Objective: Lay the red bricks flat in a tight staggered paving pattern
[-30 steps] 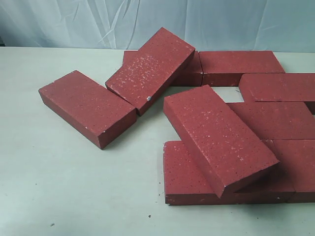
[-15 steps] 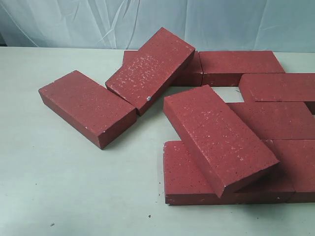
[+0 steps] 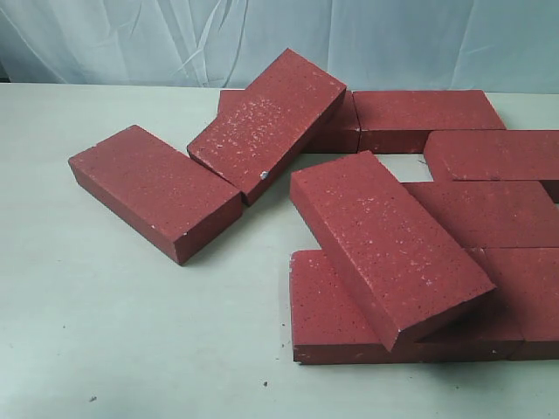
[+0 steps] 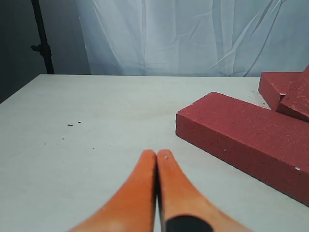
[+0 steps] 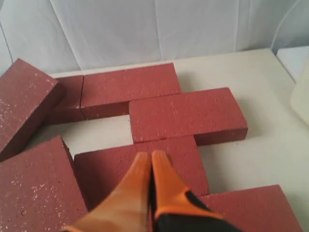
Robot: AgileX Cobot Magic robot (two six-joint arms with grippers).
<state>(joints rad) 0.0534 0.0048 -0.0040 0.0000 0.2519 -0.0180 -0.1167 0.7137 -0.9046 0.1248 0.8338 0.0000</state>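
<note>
Several dark red speckled bricks lie on the pale table (image 3: 113, 332). One brick (image 3: 153, 189) lies flat and apart at the left. A tilted brick (image 3: 269, 120) leans on the back row (image 3: 428, 118). Another tilted brick (image 3: 386, 244) rests across the front flat bricks (image 3: 327, 319). Neither gripper shows in the exterior view. My left gripper (image 4: 157, 154) is shut and empty above bare table, with the left brick (image 4: 246, 137) off to one side. My right gripper (image 5: 150, 157) is shut and empty, over a flat brick (image 5: 140, 166).
A white cloth backdrop (image 3: 262, 39) hangs behind the table. A dark stand pole (image 4: 41, 38) rises at the table's far corner in the left wrist view. A pale object (image 5: 299, 92) sits at the edge of the right wrist view.
</note>
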